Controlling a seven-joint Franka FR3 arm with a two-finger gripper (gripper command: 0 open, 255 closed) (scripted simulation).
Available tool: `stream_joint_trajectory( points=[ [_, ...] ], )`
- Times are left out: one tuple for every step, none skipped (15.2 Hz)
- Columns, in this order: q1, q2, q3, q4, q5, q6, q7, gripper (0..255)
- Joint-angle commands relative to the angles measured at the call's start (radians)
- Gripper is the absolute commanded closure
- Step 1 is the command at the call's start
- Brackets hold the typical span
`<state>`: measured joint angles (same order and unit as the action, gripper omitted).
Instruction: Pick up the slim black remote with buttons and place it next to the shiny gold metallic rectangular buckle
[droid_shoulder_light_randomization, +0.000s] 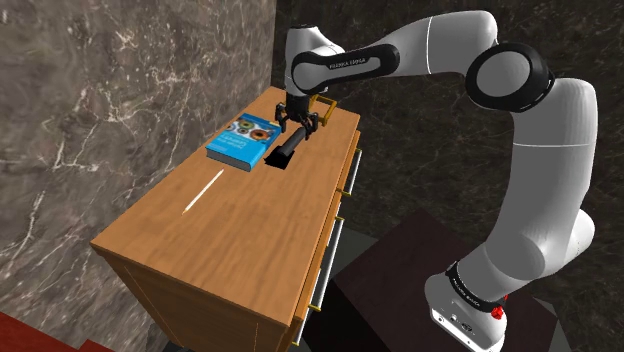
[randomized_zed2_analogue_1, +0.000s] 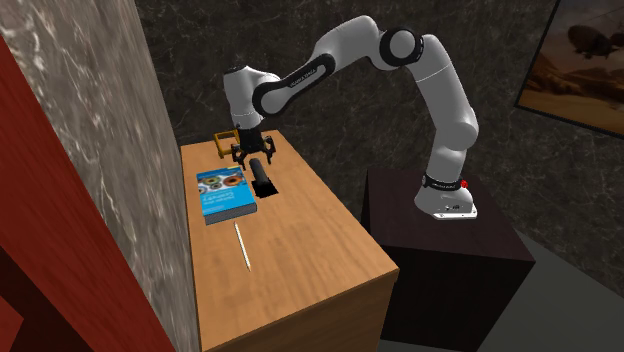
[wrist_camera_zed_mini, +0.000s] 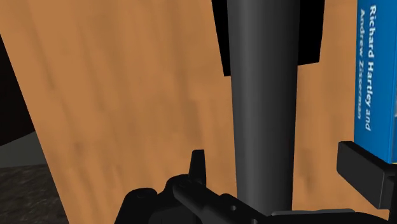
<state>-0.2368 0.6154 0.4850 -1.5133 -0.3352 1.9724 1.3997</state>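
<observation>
The slim black remote (droid_shoulder_light_randomization: 283, 150) (randomized_zed2_analogue_1: 263, 178) lies on the wooden dresser top (droid_shoulder_light_randomization: 240, 235) (randomized_zed2_analogue_1: 300, 250), just beside a blue book. The gold rectangular buckle (droid_shoulder_light_randomization: 323, 103) (randomized_zed2_analogue_1: 225, 140) sits close behind it, at the far end of the top and partly hidden by the hand. My gripper (droid_shoulder_light_randomization: 297, 128) (randomized_zed2_analogue_1: 252, 155) hangs over the remote's far end. In the wrist view the remote (wrist_camera_zed_mini: 264, 95) runs between the two fingers of the gripper (wrist_camera_zed_mini: 280, 164); the jaws stand apart with a gap on each side, so the gripper is open and the remote is not held.
A blue book (droid_shoulder_light_randomization: 243, 142) (randomized_zed2_analogue_1: 224, 193) (wrist_camera_zed_mini: 372, 63) lies alongside the remote toward the marble wall (droid_shoulder_light_randomization: 110, 80). A thin white stick (droid_shoulder_light_randomization: 203, 190) (randomized_zed2_analogue_1: 241, 245) lies mid-top. The dresser's drawer front (droid_shoulder_light_randomization: 335, 230) faces the dark stand (randomized_zed2_analogue_1: 450, 260).
</observation>
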Motion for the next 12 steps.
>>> stream_joint_trajectory(
  points=[
    [0.000,-0.001,0.001,0.000,0.000,0.001,0.000,0],
    [0.001,-0.011,0.005,0.019,0.007,-0.027,-0.005,0],
    [0.002,-0.020,0.008,0.039,0.013,-0.055,-0.009,0],
    [0.004,-0.028,0.012,0.061,0.018,-0.084,-0.013,0],
    [0.006,-0.033,0.014,0.080,0.022,-0.107,-0.016,0],
    [0.006,-0.033,0.014,0.080,0.022,-0.107,-0.016,0],
    [0.006,-0.033,0.014,0.080,0.022,-0.107,-0.016,0],
    [0.006,-0.033,0.014,0.080,0.022,-0.107,-0.016,0],
    [0.006,-0.033,0.014,0.080,0.022,-0.107,-0.016,0],
    [0.006,-0.033,0.014,0.080,0.022,-0.107,-0.016,0],
    [0.006,-0.033,0.014,0.080,0.022,-0.107,-0.016,0],
    [0.006,-0.033,0.014,0.080,0.022,-0.107,-0.016,0]
  ],
)
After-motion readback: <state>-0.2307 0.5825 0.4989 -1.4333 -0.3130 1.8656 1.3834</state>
